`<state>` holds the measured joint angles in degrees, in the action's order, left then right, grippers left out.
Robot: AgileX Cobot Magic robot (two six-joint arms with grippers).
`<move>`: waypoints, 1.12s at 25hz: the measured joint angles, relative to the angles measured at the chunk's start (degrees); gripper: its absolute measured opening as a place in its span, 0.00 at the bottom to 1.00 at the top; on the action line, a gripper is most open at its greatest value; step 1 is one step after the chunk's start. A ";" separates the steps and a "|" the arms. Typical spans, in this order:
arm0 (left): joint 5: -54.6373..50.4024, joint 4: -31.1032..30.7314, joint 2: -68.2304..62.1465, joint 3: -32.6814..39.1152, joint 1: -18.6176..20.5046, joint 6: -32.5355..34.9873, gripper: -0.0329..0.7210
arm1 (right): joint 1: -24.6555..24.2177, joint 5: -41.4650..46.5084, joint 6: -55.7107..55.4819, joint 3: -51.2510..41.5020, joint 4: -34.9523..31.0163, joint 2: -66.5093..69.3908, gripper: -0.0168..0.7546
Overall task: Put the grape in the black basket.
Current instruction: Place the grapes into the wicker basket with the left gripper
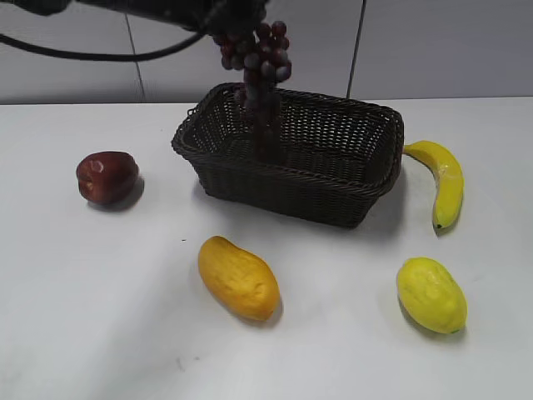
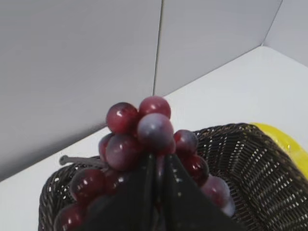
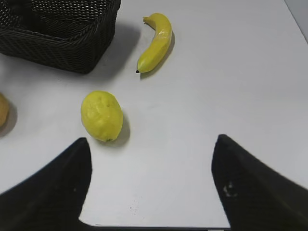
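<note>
Left gripper (image 2: 156, 180) clamped on grape bunch (image 1: 260, 58), held in the air above black wicker basket (image 1: 333, 196) — left end, right gripper (image 3: 151, 185) spread wide, nothing held, hovering over white table (image 3: 226, 86) near lemon (image 3: 101, 116)

Grape (image 2: 144, 139) in pinched end effector (image 2: 159, 192) — above black basket (image 2: 250, 159)

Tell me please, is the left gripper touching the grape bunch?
Touching: in the left wrist view, the left gripper has its fingers closed against the grape bunch, over the black basket.
</note>
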<state>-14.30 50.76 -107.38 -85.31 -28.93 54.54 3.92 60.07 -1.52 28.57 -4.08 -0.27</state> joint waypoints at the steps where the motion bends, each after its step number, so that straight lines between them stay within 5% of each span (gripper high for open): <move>1: 0.00 0.00 -0.89 0.00 0.00 0.00 0.04 | 0.00 0.00 0.00 0.00 0.00 0.00 0.79; 7: -3.72 -0.10 -4.54 0.00 0.00 0.00 0.13 | 0.00 0.00 0.00 0.00 0.00 0.00 0.79; 13: -7.18 0.25 -5.24 -0.02 0.00 0.00 0.75 | 0.00 0.00 0.00 0.00 0.00 0.00 0.79; 15: -7.63 0.37 -5.14 -0.02 0.00 0.00 0.84 | 0.00 0.00 0.00 0.00 0.00 0.00 0.79; 22: -22.75 -0.97 -3.94 -5.34 4.54 -7.52 0.76 | 0.00 0.00 0.00 0.00 0.00 0.00 0.79; 25: -32.19 -7.83 -3.82 -10.78 8.13 -17.28 0.73 | 0.00 0.00 0.00 0.00 0.00 0.00 0.79; 28: -42.16 -20.96 -3.58 -16.72 10.75 -27.40 0.73 | 0.00 0.00 0.00 0.00 0.00 0.00 0.79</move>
<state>-56.46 29.80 -110.95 -102.03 -18.19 27.14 3.92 60.07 -1.52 28.57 -4.08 -0.27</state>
